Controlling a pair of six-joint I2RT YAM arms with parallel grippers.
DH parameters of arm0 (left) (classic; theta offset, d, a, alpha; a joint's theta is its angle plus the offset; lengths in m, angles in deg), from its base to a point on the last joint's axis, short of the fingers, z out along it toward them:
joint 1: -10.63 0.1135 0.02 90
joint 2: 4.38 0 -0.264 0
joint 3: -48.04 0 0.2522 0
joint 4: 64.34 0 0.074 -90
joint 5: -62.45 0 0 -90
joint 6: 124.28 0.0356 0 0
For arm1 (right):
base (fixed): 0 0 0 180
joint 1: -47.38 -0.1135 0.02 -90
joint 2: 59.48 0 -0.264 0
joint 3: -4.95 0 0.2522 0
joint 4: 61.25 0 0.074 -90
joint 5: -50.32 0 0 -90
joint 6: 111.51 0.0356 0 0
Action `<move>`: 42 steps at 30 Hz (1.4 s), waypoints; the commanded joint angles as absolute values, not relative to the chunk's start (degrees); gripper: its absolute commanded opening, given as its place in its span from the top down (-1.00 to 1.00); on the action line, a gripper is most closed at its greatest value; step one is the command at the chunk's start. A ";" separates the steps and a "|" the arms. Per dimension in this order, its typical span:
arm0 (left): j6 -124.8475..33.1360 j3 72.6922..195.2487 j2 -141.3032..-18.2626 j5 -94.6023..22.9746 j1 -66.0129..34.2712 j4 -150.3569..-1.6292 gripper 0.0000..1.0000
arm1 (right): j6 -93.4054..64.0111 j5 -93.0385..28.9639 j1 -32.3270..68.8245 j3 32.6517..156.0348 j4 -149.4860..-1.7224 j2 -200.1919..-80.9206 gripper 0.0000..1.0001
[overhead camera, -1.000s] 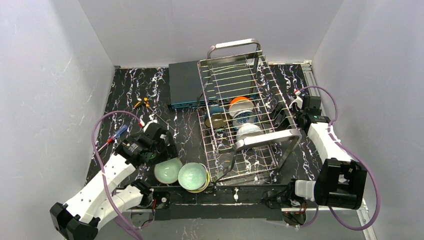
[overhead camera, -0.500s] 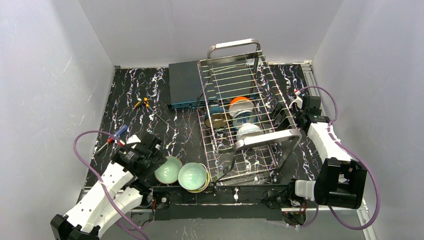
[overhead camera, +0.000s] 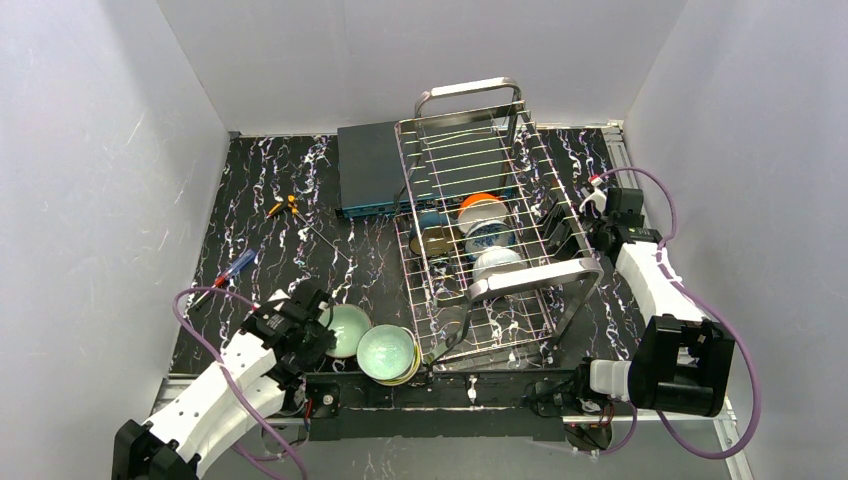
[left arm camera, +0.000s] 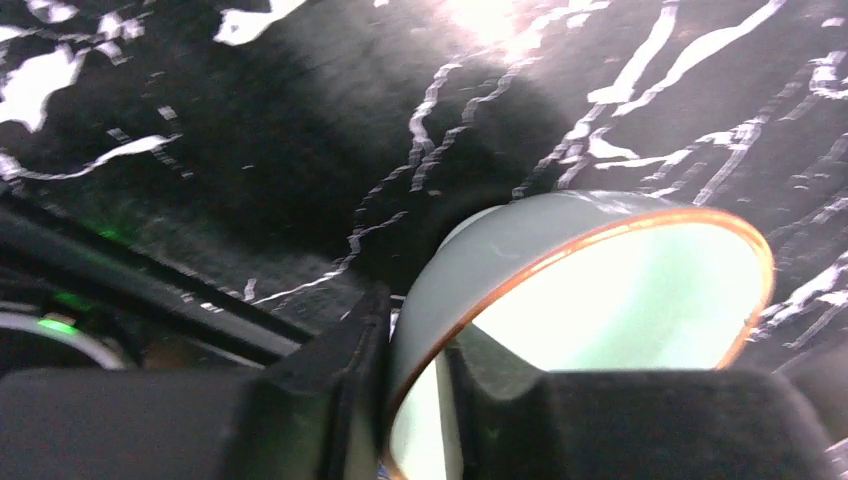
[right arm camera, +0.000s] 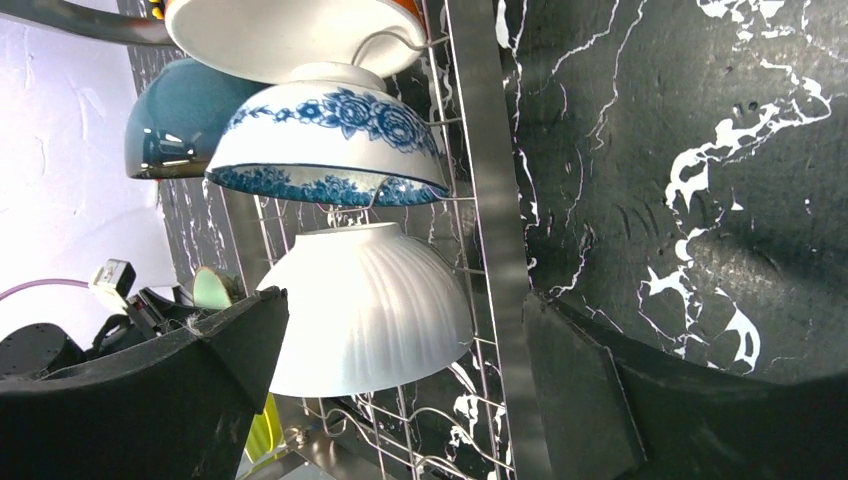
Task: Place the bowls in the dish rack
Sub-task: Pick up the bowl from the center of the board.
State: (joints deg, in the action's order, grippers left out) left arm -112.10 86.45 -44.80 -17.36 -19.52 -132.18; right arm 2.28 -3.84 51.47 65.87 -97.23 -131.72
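1. Left gripper (left arm camera: 415,400), lower left of the overhead view. Its fingers are narrow and pinched on the rim of a pale green bowl (left arm camera: 610,290), one outside the wall and one inside.
2. That bowl has a thin brown rim line and is tilted in the wrist view. I cannot tell whether it is clear of the black marbled table (overhead camera: 260,180).
3. A second pale green bowl (overhead camera: 387,352) lies just right of it at bottom centre, nested in a lime-yellow bowl (overhead camera: 407,376) with only its edge showing. The pair sits just left of the rack's near corner.
4. Dish rack (overhead camera: 535,275): steel wire, centre to upper right of the frame, with a loop handle at each end.
5. Bowls on edge in the rack, in a row: orange-and-white bowl (overhead camera: 482,205), blue-patterned bowl (right arm camera: 330,140), white ribbed bowl (right arm camera: 370,310). Left of the row is a dark teal bowl (right arm camera: 175,115) with a brown inside (overhead camera: 437,241).
6. Right gripper (overhead camera: 558,228): fingers wide apart, holding nothing, just beside the rack's right long side and level with the bowl row.
7. A flat dark-teal box (overhead camera: 368,165) lies against the rack's far left side.
8. An orange-handled tool (overhead camera: 285,207) and a blue-handled screwdriver (overhead camera: 232,268) lie on the table at left.
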 commanded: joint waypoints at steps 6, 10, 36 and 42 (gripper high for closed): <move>-104.09 91.02 -44.46 -11.59 -19.41 -128.42 1.00 | 1.60 -2.50 51.37 71.09 -95.82 -132.48 -0.93; -98.85 94.83 -43.05 -5.97 -19.36 -128.89 1.00 | 2.05 -1.62 51.38 71.92 -95.06 -132.61 -0.95; -81.03 102.82 -53.33 -24.63 -19.43 -82.50 1.00 | 16.51 13.53 44.17 64.77 -67.20 -131.21 -0.97; -84.24 105.85 -59.99 -31.06 -21.26 -78.37 1.00 | 20.01 16.17 41.10 63.47 -60.42 -132.67 -0.97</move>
State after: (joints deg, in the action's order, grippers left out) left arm -81.19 100.91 -58.53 -24.79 -19.89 -86.33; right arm 17.16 12.79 42.60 64.55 -68.94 -132.01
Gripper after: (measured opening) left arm 0.100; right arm 0.984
